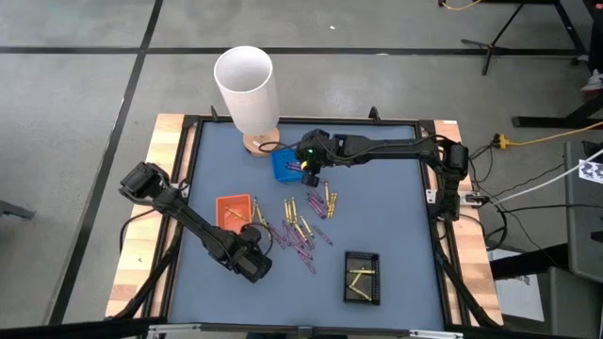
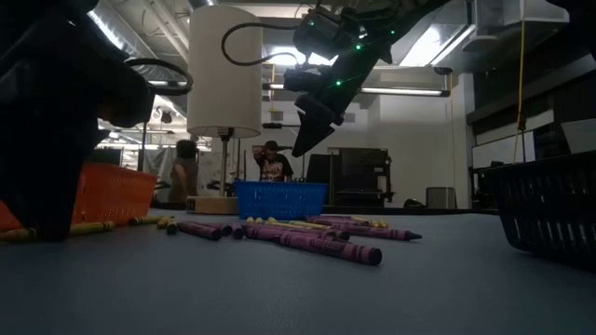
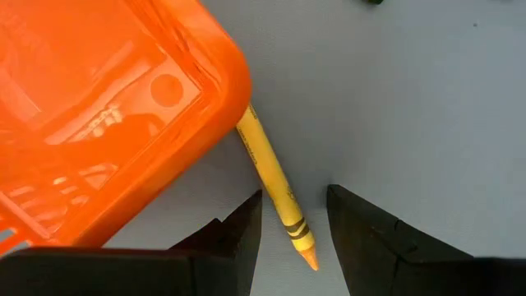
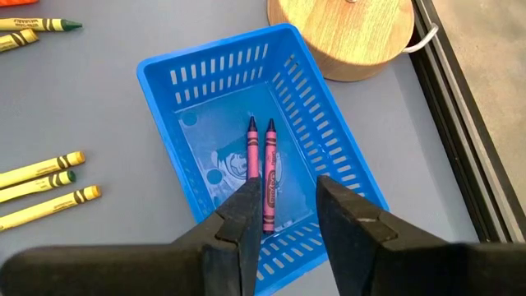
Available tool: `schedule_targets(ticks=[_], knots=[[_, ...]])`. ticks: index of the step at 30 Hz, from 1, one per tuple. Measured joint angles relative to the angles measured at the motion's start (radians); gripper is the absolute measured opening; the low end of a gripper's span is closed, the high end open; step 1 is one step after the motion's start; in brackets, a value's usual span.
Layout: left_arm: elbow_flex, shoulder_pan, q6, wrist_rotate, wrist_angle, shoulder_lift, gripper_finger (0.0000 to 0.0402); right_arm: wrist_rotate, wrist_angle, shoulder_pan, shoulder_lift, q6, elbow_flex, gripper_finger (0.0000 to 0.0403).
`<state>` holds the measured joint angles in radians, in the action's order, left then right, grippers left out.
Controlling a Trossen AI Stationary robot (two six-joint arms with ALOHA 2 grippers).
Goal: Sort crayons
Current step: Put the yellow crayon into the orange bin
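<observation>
A yellow crayon (image 3: pixel 275 185) lies flat on the blue-grey mat, its blunt end at the corner of the orange tray (image 3: pixel 107 107). My left gripper (image 3: pixel 294 238) points down over the crayon's pointed end, open, with a finger on either side and a gap to each. My right gripper (image 4: pixel 288 197) hangs open and empty above the blue tray (image 4: pixel 246 156), where two purple-pink crayons (image 4: pixel 261 168) lie side by side on the floor. More yellow and purple crayons (image 1: pixel 303 224) lie loose at mid-table.
A black tray (image 1: pixel 362 276) with yellow crayons stands at the near right. A white lamp (image 1: pixel 247 87) on a round wooden base (image 4: pixel 345 33) stands just behind the blue tray. A raised dark frame (image 1: pixel 435 207) rims the mat. People stand in the room beyond.
</observation>
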<state>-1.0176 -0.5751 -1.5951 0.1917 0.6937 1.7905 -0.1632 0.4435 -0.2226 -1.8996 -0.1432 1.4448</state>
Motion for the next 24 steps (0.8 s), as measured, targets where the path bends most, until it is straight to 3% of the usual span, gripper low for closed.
schedule_targets(ticks=[5, 17, 24], knots=[[0.000, 0.000, 0.000, 0.000, 0.001, 0.000, 0.0123, 0.000, 0.000, 0.000, 0.000, 0.000, 0.000, 0.0115], [-0.001, 0.001, 0.028, -0.015, -0.003, 0.002, 0.0039, 0.000, 0.000, 0.000, 0.000, 0.000, 0.000, 0.0115], [-0.001, 0.001, 0.038, -0.017, 0.003, -0.001, 0.0013, 0.000, 0.000, 0.000, 0.000, 0.000, 0.000, 0.0115]])
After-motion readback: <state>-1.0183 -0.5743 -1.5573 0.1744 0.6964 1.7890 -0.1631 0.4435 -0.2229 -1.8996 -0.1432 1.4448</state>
